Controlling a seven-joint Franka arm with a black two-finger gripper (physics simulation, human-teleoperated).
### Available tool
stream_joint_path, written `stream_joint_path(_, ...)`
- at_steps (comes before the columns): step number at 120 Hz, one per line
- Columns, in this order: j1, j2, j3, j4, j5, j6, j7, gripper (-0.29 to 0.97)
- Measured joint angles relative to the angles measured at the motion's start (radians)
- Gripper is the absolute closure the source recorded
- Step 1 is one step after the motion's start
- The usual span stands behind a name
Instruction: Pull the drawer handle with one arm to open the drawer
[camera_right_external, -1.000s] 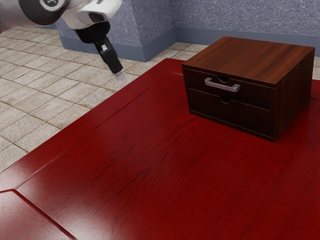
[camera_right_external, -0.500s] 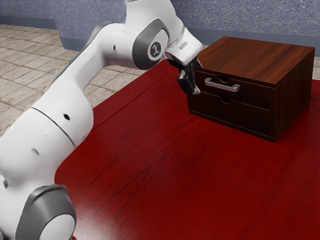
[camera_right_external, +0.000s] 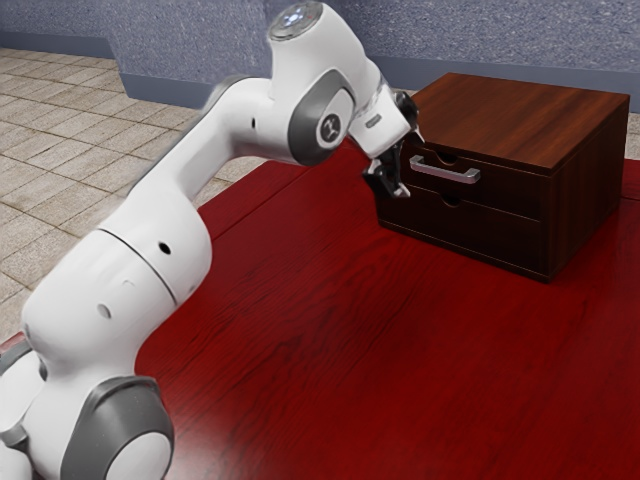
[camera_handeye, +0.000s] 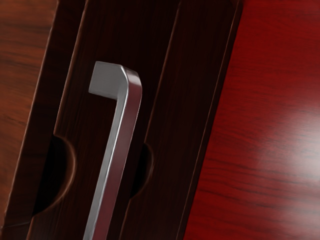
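Observation:
A dark wooden cabinet (camera_right_external: 500, 115) with two stacked drawers stands at the far right of the red table (camera_right_external: 330, 330). The top drawer (camera_right_external: 505, 192) carries a silver bar handle (camera_right_external: 445, 172) and sits flush with the cabinet front. My gripper (camera_right_external: 390, 182) hangs just before the cabinet's front corner, beside the handle's end on the exterior view's left, not touching the bar. In the wrist view the handle (camera_handeye: 117, 150) runs lengthwise close under my hand, with the drawer fronts' finger cutouts (camera_handeye: 60, 175) on either side of it.
The lower drawer (camera_right_external: 470, 228) has no bar, only a small cutout. My white arm (camera_right_external: 200, 230) stretches across the table's left part. Tiled floor (camera_right_external: 60, 140) and a grey wall (camera_right_external: 500, 30) lie beyond the table edge.
My arm swung in from the exterior view's upper left to the cabinet front. In the last half second my hand turned and edged closer to the handle's end. The drawer stays flush.

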Motion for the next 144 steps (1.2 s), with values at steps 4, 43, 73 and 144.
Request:
stream_joint_path(4, -0.004, 0.000, 0.000, 0.001, 0.000, 0.006, 0.012, 0.00)
stream_joint_path(43, -0.006, 0.029, 0.001, 0.002, 0.000, 0.045, 0.097, 0.00)
stream_joint_path(73, -0.006, 0.043, 0.000, 0.002, 0.000, 0.070, 0.139, 0.00)
stream_joint_path(144, -0.031, 0.071, 0.000, 0.001, 0.000, 0.100, 0.190, 0.00)
